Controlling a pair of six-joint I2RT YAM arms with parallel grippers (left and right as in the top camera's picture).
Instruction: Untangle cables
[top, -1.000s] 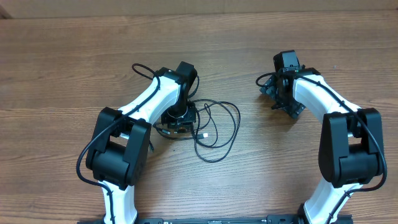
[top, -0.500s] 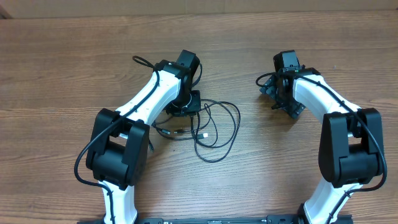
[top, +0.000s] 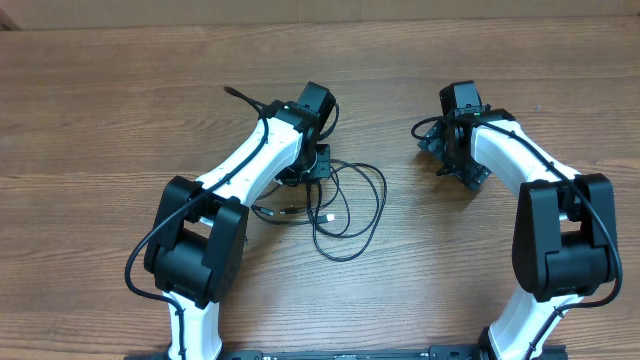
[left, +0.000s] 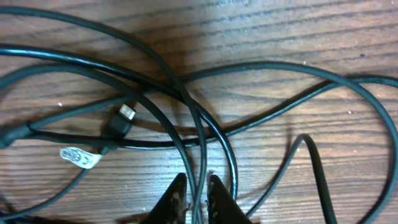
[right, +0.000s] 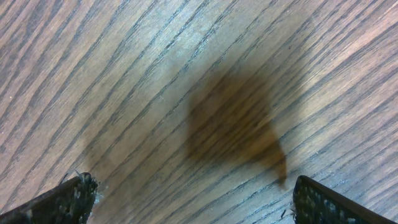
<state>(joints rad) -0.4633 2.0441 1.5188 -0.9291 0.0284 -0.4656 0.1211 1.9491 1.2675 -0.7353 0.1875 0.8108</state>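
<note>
- Your left gripper (left: 198, 199) has shifted farther out, jaws pinched on two strands of the cables (left: 203, 155), likely to draw them free.
- Remaining loops lie on the table (top: 100, 110), just beside it.
- Your right gripper (right: 193, 199) hangs wide open, empty, well apart.

Watched left gripper (left: 198, 200) at bottom edge: fingertips (left: 176, 198) nearly together, two strands of cables (left: 198, 138) pinched between them. Strands ran up from tips into crossing near centre, where several loops overlapped. Plug (left: 122, 118) lay left of centre, well apart from tips. White tag (left: 81, 157) sat on cord just below plug. At lower right, another cord rose to sharp bend, then dropped off frame. Table (left: 298, 31) was wood, grain horizontal. I couldn't tell number of separate cords.
</note>
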